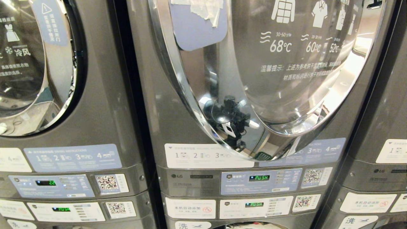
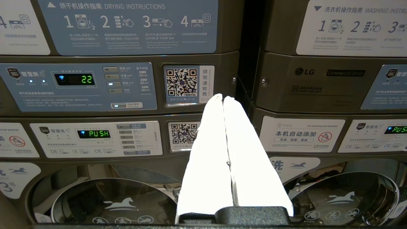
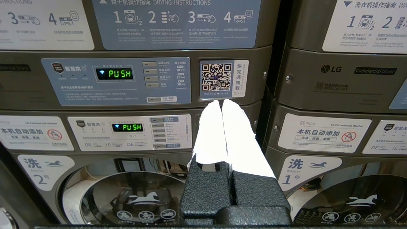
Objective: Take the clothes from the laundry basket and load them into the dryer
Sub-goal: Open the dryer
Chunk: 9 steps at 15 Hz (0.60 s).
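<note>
The middle dryer's round glass door (image 1: pixel 286 63) fills the head view and looks shut; its control panel (image 1: pixel 260 181) below reads PUSH. Neither arm shows in the head view. In the left wrist view my left gripper (image 2: pixel 222 97) points level at the seam between the left and middle machines, white fingers (image 2: pixel 210 152) pressed together with nothing between them. In the right wrist view my right gripper (image 3: pixel 221 101) is shut and empty too, tips in front of the QR label (image 3: pixel 217 77) beside the dryer panel (image 3: pixel 116 81). The clothes and the laundry basket are out of view.
A second stacked machine stands to the left, with its door (image 1: pixel 35 63) and a panel showing 22 (image 1: pixel 45 183). A third machine (image 1: pixel 381 165) is on the right. Washer doors (image 3: pixel 127 197) sit below the dryer panels.
</note>
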{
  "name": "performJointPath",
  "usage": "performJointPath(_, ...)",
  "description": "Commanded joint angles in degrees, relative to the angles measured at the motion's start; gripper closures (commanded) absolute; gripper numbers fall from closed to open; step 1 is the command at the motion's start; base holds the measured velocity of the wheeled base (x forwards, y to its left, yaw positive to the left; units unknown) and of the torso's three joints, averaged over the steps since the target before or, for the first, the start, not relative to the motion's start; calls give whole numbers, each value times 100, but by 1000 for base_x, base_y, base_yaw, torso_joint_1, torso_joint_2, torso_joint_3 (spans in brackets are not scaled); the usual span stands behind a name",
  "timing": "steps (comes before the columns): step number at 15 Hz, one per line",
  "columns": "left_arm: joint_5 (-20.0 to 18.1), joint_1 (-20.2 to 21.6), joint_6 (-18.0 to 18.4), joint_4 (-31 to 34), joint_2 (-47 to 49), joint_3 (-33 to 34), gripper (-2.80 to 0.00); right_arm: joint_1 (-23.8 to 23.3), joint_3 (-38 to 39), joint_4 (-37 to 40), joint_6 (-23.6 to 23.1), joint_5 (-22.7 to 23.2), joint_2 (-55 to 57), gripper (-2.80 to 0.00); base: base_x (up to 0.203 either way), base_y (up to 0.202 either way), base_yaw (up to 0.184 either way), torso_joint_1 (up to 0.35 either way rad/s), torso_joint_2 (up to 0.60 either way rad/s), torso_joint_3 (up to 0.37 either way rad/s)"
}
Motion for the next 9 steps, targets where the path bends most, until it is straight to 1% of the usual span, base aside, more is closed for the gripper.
performJointPath(1,-4,-5,7,-2,0,0,0,1,-4,-1,48,-4,-10,0,0,0,0,0,0,0)
performJointPath(9,-4,4,-11,-11,0,0,0,1,-6,-1,53,-1,-10,0,0,0,0,0,0,0)
